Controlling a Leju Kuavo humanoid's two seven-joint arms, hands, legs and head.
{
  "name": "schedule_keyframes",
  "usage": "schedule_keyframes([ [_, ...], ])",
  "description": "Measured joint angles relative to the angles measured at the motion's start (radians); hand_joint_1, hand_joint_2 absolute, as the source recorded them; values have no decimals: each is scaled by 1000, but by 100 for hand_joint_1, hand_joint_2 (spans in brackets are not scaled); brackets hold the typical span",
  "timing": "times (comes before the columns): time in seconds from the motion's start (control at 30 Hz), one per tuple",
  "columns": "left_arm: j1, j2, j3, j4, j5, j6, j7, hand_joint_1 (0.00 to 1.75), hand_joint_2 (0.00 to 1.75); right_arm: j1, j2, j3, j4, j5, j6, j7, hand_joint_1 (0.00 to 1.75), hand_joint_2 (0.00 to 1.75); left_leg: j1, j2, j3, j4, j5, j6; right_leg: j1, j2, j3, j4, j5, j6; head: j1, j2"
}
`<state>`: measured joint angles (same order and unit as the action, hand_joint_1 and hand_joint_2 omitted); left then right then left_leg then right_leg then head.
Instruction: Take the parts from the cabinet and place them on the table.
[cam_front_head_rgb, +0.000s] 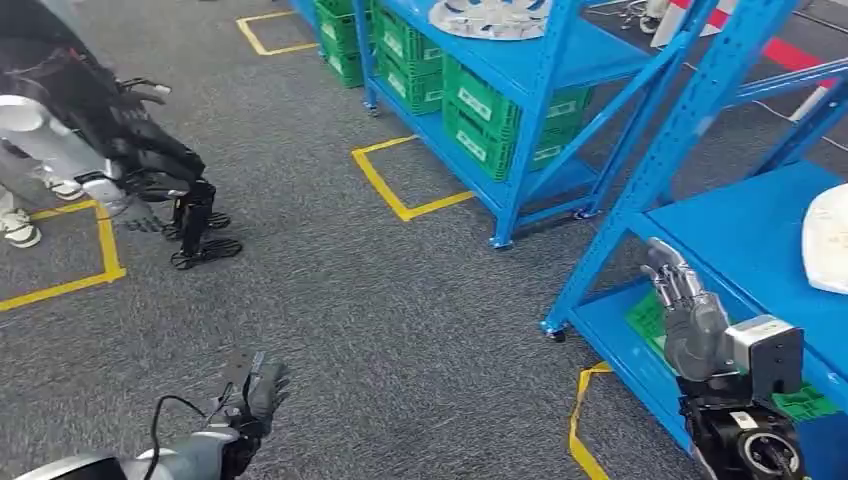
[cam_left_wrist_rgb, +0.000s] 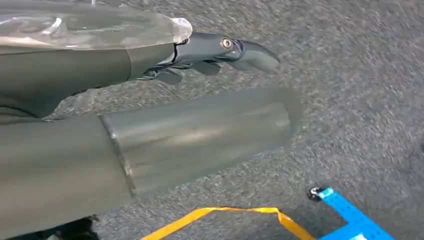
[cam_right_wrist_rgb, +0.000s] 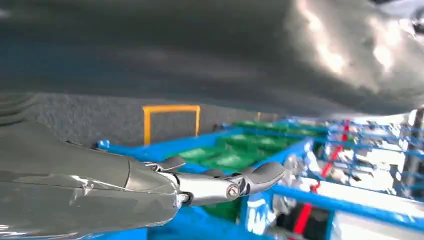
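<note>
Left hand (cam_front_head_rgb: 255, 388) is hanging low over grey carpet (cam_front_head_rgb: 330, 290), fingers apart, holding nothing; the left wrist view is showing its fingers (cam_left_wrist_rgb: 220, 50) stretched out above the carpet. Right hand (cam_front_head_rgb: 685, 300) is reaching up beside the near blue rack (cam_front_head_rgb: 740, 235), fingers apart and empty, not touching anything. A white part (cam_front_head_rgb: 828, 240) is lying on that rack's shelf, just right of the hand. Green bins (cam_front_head_rgb: 655, 318) are sitting on the shelf below. Yellow tape (cam_front_head_rgb: 582, 420) is marking the floor by the rack's foot. Farther off, a second blue rack (cam_front_head_rgb: 520, 60) is holding green crates (cam_front_head_rgb: 480, 120) and a silver hubcap (cam_front_head_rgb: 490, 15). At far left another robot (cam_front_head_rgb: 100, 130) is standing by yellow tape lines (cam_front_head_rgb: 105, 250).
</note>
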<state>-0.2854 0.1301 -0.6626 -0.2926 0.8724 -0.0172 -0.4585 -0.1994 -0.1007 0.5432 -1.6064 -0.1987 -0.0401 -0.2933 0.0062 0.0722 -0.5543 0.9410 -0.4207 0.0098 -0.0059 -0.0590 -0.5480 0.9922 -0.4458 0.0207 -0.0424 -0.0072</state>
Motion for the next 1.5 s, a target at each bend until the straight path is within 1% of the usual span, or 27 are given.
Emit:
schedule_keyframes([
  [0.03,0,1,0,0,0,1,0,0,0,-2,0,0,-5,9,-9,4,0,0,-6,8,2,3,-3,-4,12,-50,13,-37,-11,-4,2,0],
  [0.17,2,-1,0,0,1,3,-2,0,0,1,0,0,-22,25,-31,10,0,0,-8,53,6,1,-5,-24,15,10,6,-44,3,-29,-1,0],
  [0.23,2,-1,0,0,0,5,-2,0,0,0,-1,0,-31,27,-36,10,0,0,0,-30,-13,56,-51,-38,8,32,16,-52,13,-42,-8,0],
  [0.27,3,0,0,0,-1,5,-2,0,0,0,-1,-1,-32,28,-40,10,0,0,0,-53,-46,131,-94,-39,8,41,13,-52,17,-47,-11,0],
  [0.33,8,2,0,0,0,8,-1,0,0,7,-1,1,-33,37,-39,9,0,0,0,-67,-134,317,-167,-42,9,73,10,-52,19,-50,-14,0],
  [0.37,10,2,0,0,0,8,-1,0,0,13,-1,0,-35,44,-42,8,0,0,0,-68,-155,354,-168,-42,9,87,10,-52,19,-50,-16,0],
  [0.43,10,1,0,0,0,8,-1,0,0,15,-1,0,-38,50,-44,8,0,0,1,-68,-127,277,-103,-38,9,116,14,-52,19,-50,-17,0],
  [0.47,9,1,0,0,0,8,-1,0,0,14,-1,0,-40,56,-49,7,0,0,1,-73,-85,186,-53,-34,9,130,17,-52,19,-50,-19,0],
  [0.5,8,2,0,0,0,9,-1,0,0,15,-1,0,-43,67,-54,6,0,0,1,-96,-37,83,-5,-29,9,142,20,-51,18,-48,-20,0],
  [0.53,7,5,0,0,0,10,-1,0,0,14,-1,0,-46,79,-62,6,0,0,1,-144,-12,18,8,-22,11,151,16,-50,16,-45,-19,0],
  [0.67,2,4,0,0,0,12,-4,0,0,20,-1,-1,-58,144,-103,13,0,0,2,-114,-4,-1,4,-11,5,192,1,-50,21,-21,-20,0],
  [0.7,1,0,0,0,0,12,-5,0,0,22,-1,-1,-64,164,-117,17,0,0,10,-99,2,-14,9,-3,6,166,-9,-37,5,-18,-19,0],
  [0.73,1,0,0,0,0,12,-6,0,0,20,-1,-2,-68,172,-124,18,0,0,9,-93,5,-16,9,1,10,112,-22,-4,-19,-13,-16,0],
  [0.77,2,1,0,0,0,12,-6,0,0,17,-1,-2,-71,179,-129,20,0,0,7,-81,7,-16,7,7,7,83,-56,69,-61,-6,-6,0],
  [0.83,5,2,0,0,0,12,-6,0,0,22,-1,0,-73,190,-137,25,0,0,6,-58,7,-16,5,8,-1,70,-140,245,-133,4,-5,0],
  [0.87,5,2,0,0,0,13,-6,0,0,24,-1,0,-73,195,-139,26,0,0,7,-47,7,-16,4,8,-5,68,-164,297,-144,8,-3,0],
  [0.9,6,2,0,0,0,14,-6,0,0,27,-1,-1,-73,200,-145,27,0,0,7,-38,8,-16,3,6,-10,66,-166,297,-131,12,-3,0],
  [0.97,6,0,0,0,0,14,-6,0,0,27,-1,-1,-76,216,-155,30,0,0,10,-19,13,-15,-2,-1,-15,54,-93,150,-47,15,-4,0],
  [1.0,6,-2,0,0,0,14,-6,0,0,27,-1,-1,-79,223,-158,32,0,0,10,-10,18,-14,-5,-6,-14,32,-42,53,-5,16,-3,0],
  [1.03,6,-2,0,0,-1,14,-6,0,0,25,-1,-1,-82,228,-161,32,0,0,8,-2,22,-13,-9,-13,-14,-8,-6,-19,10,18,-1,0],
  [1.07,6,1,0,0,-1,17,-6,0,0,24,-1,-1,-83,234,-164,34,0,0,-2,4,19,-3,-14,-21,-2,-20,10,-38,6,10,4,0],
  [1.2,4,-1,0,0,-4,18,-5,0,0,30,-1,-1,-95,246,-167,36,0,0,5,39,24,-4,-18,-41,-1,32,2,-39,15,-21,-11,0],
  [1.27,3,-3,0,0,-5,17,-3,0,0,25,-2,-2,-100,247,-167,37,0,0,11,-35,-13,85,-80,-44,-3,49,0,-41,21,-33,-13,0],
  [1.33,6,-3,0,0,-6,17,-2,0,0,27,-2,-1,-102,248,-166,37,0,0,8,-64,-105,274,-161,-42,0,72,-4,-41,23,-41,-22,0],
  [1.37,8,-2,0,0,-6,17,-1,0,0,31,-2,-1,-102,248,-166,38,0,0,7,-67,-142,340,-176,-40,4,84,-5,-41,24,-42,-25,0],
  [1.43,10,-2,0,0,-6,16,0,0,0,31,-2,-1,-102,248,-166,39,0,0,3,-68,-139,315,-134,-28,9,110,-5,-41,26,-45,-26,0],
  [1.5,7,-2,0,0,-6,16,0,0,0,31,-2,-1,-104,248,-166,39,0,0,-4,-89,-55,132,-36,-10,11,134,-4,-40,30,-45,-26,0],
])
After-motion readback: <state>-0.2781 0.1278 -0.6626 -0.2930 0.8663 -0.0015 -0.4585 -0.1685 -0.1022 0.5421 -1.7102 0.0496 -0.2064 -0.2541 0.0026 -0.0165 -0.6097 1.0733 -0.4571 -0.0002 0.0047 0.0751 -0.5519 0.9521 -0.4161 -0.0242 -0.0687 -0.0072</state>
